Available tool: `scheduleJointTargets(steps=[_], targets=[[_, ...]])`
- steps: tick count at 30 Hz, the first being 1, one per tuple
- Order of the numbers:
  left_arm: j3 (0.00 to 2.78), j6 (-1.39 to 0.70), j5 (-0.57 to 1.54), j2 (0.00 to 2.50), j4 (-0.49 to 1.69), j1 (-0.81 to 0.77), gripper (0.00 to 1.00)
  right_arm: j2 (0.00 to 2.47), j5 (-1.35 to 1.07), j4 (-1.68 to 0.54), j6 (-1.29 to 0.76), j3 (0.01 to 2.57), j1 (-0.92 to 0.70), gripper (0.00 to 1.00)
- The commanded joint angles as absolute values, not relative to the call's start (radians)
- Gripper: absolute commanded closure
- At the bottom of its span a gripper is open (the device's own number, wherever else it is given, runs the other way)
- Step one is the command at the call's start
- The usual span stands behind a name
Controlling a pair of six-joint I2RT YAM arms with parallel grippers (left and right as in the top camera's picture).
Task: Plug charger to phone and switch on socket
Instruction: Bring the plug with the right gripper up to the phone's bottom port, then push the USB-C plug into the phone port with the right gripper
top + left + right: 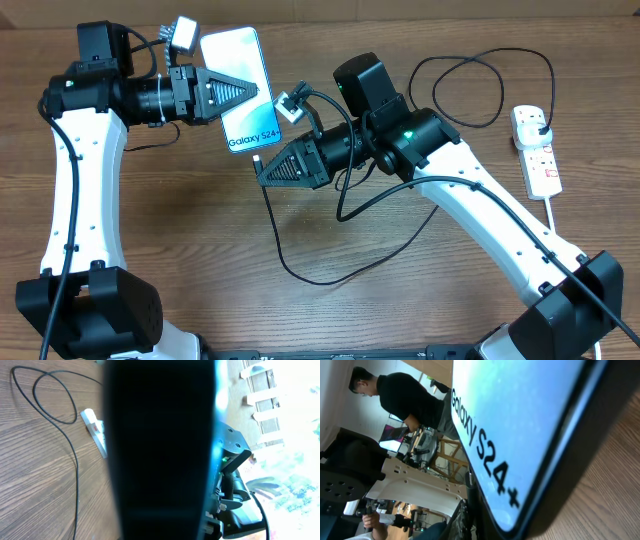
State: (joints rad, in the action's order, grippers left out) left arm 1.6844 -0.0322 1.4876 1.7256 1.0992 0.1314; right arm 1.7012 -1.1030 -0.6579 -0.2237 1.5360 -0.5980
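My left gripper [262,93] is shut on the phone [238,60] and holds it above the table, tilted, screen up, with the "Galaxy S24+" end toward my right gripper [262,172]. The right gripper is shut on the tip end of the charger; its thin black cable [300,275] hangs from it in a loop over the table. The tip sits right at the phone's lower edge; I cannot tell whether they touch. The socket [540,160] lies at the far right with the white plug [541,124] in it. The phone's dark side blocks the middle of the left wrist view, and its screen [520,420] fills the right wrist view.
The socket's thick white cord [575,245] runs toward the front right edge. More black cable [480,60] loops at the back right. The socket [95,427] and cable [70,445] also show in the left wrist view. The right arm [480,210] spans the table's right half.
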Motion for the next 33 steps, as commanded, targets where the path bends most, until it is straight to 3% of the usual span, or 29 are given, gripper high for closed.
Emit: scheduleJointTargets(steps=[1,27,33], targets=[[1.695,-0.049,1.51,1.7,1.1,0.136,0.96,1.7,-1.12,-0.65,-0.213,1.544,-0.598,0.96],[1.695,-0.049,1.566,1.7,1.1,0.124,0.96,1.7,-1.158,-0.588,-0.232,1.544,-0.552,0.96],[1.695,-0.14,1.568,1.7,1.031,0.126,0.96,1.7,-1.166,-0.596,-0.231,1.544,-0.556,0.96]])
